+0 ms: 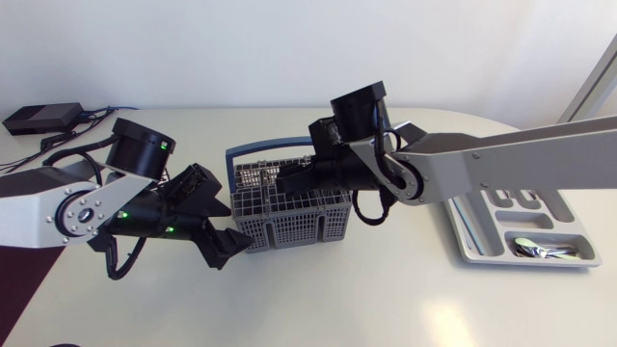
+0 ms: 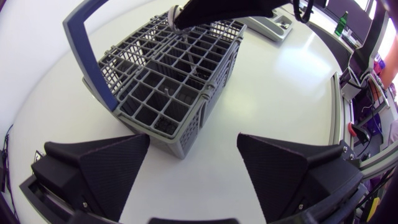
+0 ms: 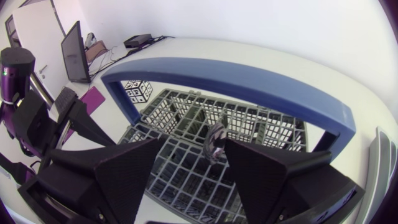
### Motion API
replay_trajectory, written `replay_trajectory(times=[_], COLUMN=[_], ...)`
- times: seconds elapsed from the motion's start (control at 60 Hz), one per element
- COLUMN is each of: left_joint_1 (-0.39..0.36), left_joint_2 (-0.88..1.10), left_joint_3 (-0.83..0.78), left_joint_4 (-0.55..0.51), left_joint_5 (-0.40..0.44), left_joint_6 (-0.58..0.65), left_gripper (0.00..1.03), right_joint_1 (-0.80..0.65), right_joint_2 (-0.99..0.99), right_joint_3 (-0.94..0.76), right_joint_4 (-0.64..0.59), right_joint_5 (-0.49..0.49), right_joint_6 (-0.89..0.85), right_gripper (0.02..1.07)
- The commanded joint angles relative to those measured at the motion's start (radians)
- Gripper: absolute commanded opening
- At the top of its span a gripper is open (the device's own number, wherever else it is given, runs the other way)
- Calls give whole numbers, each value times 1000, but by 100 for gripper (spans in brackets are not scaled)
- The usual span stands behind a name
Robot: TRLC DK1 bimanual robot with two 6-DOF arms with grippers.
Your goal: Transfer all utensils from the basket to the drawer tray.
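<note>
the right gripper (image 3: 194, 142) hangs over the grey cutlery basket (image 1: 289, 233), just under its blue handle (image 3: 236, 78), in the half of the basket nearer the handle. the rounded metal end of a utensil (image 3: 215, 142) sticks up out of the grid between its two wedge fingers. it lies against the inner face of one finger (image 3: 273, 174), while open grid shows between it and the other finger. the jaws stand moderately apart and pinch nothing. what kind of utensil it is cannot be told, as only its end shows.

in the head view the basket stands on the white table (image 1: 337, 299) between the two arms. the drawer tray (image 1: 472, 253) lies well apart from it, on the right arm's side, with a few spoons (image 1: 545, 249) in its nearest compartment.

seen through the handle from the right wrist, a black-and-white square-patterned marker (image 3: 138, 90) shows; what it sits on i cannot tell, and it carries no letters.

the left gripper (image 2: 193, 140) is low at the basket's corner on the left arm's side. its jaws are spread wide, with that corner just ahead of them. one finger (image 2: 106, 168) lies close beside the basket wall, though i cannot tell whether it touches. it holds nothing.
</note>
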Motion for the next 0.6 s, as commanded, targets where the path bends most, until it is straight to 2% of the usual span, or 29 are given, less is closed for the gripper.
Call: replay_trajectory(times=[0.0, 0.083, 0.583], left_joint_1=[-8, -1, -1], left_joint_2=[7, -5, -44], left_joint_3=[-7, -9, -30], left_joint_4=[-14, -26, -36], left_joint_5=[14, 16, 23], left_joint_6=[-16, -11, -11], left_gripper=[98, 98, 98], right_joint_1=[-14, -20, -34], right_joint_2=[20, 29, 59], right_joint_3=[-19, -22, -39], right_joint_4=[18, 36, 70], right_joint_5=[30, 32, 3], right_joint_6=[31, 28, 29], right_gripper=[80, 79, 13])
